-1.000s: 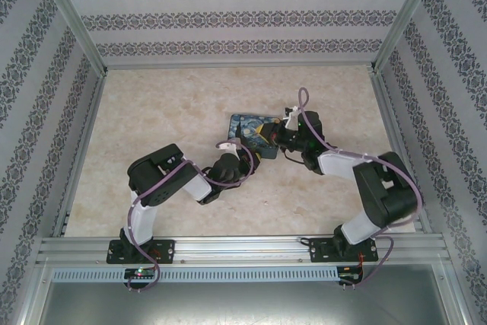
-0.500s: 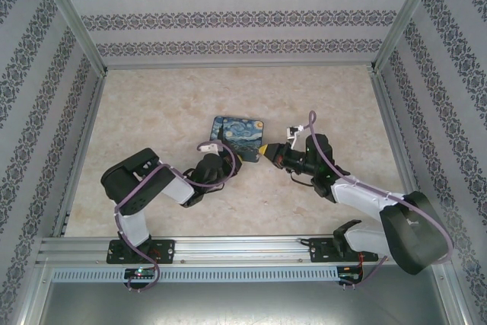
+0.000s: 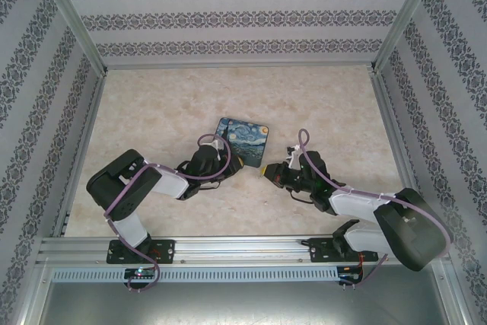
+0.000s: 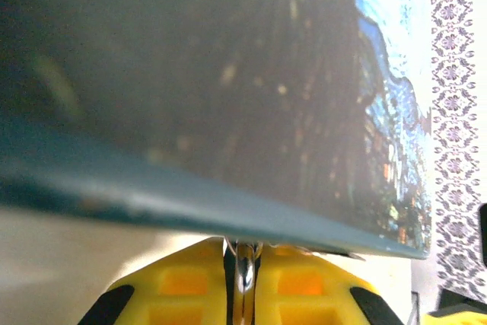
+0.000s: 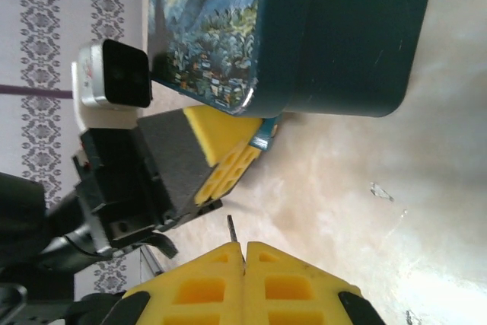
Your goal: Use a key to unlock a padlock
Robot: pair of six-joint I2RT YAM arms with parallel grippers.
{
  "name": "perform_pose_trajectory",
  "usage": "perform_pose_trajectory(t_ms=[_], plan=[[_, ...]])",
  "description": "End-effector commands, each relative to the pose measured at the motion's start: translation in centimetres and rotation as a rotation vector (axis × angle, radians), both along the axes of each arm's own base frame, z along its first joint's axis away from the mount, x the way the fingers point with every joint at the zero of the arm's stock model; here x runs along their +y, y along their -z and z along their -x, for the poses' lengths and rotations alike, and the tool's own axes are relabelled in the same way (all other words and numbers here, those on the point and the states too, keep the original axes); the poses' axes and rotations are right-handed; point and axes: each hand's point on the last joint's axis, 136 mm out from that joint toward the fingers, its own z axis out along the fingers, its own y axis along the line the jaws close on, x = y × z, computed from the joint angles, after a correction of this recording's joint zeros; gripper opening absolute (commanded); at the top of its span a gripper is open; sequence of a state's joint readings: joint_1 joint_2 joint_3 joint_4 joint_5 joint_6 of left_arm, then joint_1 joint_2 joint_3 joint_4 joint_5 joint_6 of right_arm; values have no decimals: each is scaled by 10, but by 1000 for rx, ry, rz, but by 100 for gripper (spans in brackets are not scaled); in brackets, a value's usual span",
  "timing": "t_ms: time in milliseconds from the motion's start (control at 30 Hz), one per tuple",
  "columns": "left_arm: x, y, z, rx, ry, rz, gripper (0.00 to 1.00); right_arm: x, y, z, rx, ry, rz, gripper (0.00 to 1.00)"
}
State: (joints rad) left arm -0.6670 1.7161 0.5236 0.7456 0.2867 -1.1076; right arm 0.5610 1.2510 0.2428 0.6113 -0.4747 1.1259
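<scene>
Left claw [image 3: 237, 162] is clamped on a thin shiny bar [image 4: 243, 270] at the padlock's [image 3: 248, 136] edge, probably its shackle, so the padlock sits right against its tips. Right claw [image 3: 265, 171] is squeezed fully together, pinching what looks like the key [image 5: 230, 226], a thin dark blade poking out past its tips. The padlock lies just ahead of that claw, not touching it. Nothing shows the lock open. By this reading both pieces are in hand, and inserting and turning the key are not yet done.

Robot lab cell, aluminium frame [image 3: 243, 249], wallpaper panels [image 3: 243, 17] as walls, marble-look tabletop [image 3: 152, 104], left arm [image 3: 144, 188] and right arm [image 3: 365, 207] bolted down
</scene>
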Motion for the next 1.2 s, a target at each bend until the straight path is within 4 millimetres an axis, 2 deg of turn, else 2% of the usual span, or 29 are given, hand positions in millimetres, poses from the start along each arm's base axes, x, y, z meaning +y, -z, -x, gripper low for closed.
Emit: perform_pose_trajectory(t_ms=[0,533,933,1167], plan=[[-6,-15,4,50,33,69,0,2,-1,-2,-49,17,4,0],[-5,-50,2,28,-4,260,0,9,8,1,-30,29,19,0],[-16,-65,-4,69,9,390,0,19,4,-7,-6,51,-19,0],[-19,-65,-5,84,6,421,0,14,3,-9,-11,95,-33,0]])
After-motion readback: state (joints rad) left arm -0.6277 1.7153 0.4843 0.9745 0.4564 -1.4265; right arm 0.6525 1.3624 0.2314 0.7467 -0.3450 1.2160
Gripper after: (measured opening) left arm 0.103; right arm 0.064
